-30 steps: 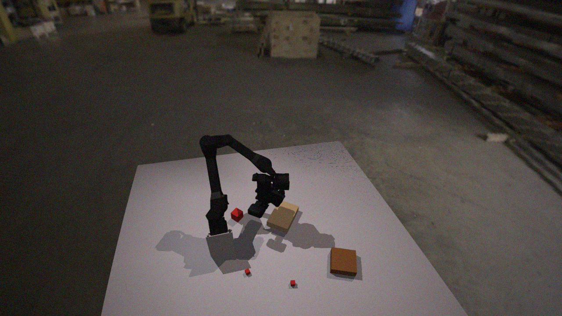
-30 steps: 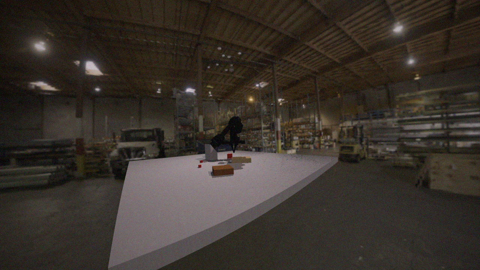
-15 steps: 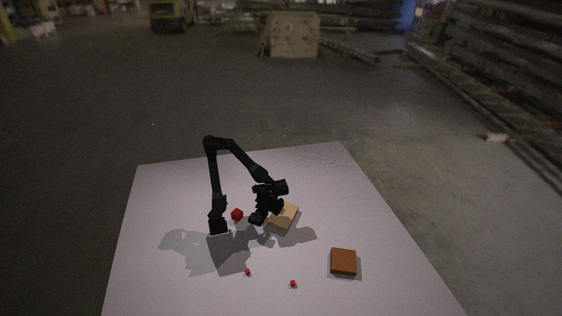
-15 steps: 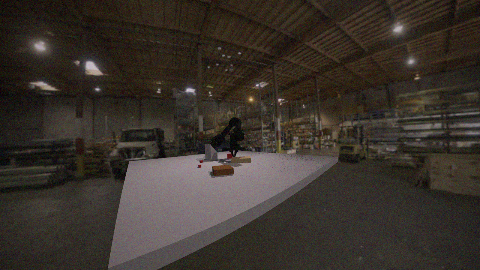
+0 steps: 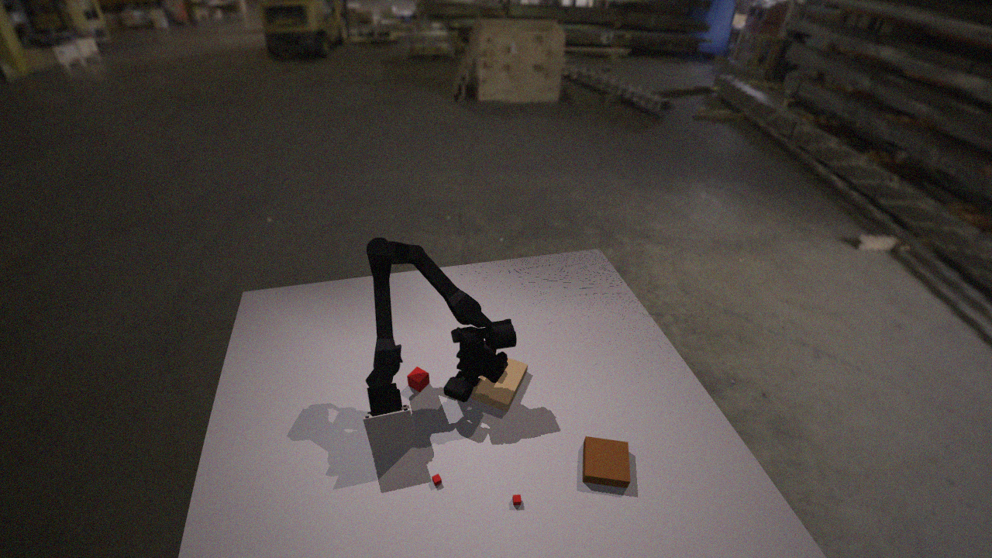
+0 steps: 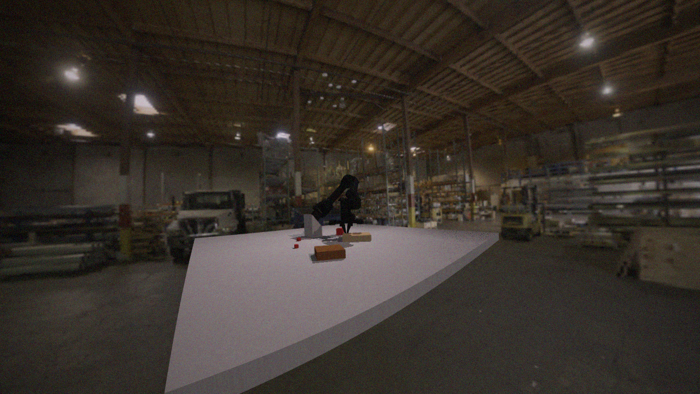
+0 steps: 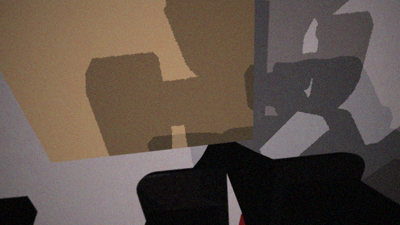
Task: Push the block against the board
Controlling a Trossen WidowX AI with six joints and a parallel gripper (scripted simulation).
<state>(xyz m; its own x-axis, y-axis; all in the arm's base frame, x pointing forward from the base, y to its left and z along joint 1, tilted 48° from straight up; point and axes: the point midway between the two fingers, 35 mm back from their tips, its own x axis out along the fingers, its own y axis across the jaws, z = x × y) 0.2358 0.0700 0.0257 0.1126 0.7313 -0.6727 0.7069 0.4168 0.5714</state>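
Observation:
The square block, orange-brown (image 5: 606, 459) (image 6: 330, 252), lies flat near the right front of the table in the top view, and is out of the wrist view. The tan rectangular board (image 5: 514, 374) (image 6: 362, 237) (image 7: 59, 94) lies flat farther back and is turned at an angle to the block. A wide gap separates them. My gripper (image 6: 346, 231) (image 7: 217, 139) is shut and empty, low beside the board's long left side in the top view. Its tips are near that edge; contact cannot be told. The gripper and arm hide part of the board in the top view.
A red cube (image 5: 418, 378) (image 6: 339, 231) sits left of the gripper in the top view. Two tiny red cubes (image 5: 436, 479) (image 5: 516, 499) lie toward the front. The grey arm base (image 5: 398, 444) (image 6: 311, 226) stands left of the board on the pale table (image 5: 297, 360) (image 6: 274, 299).

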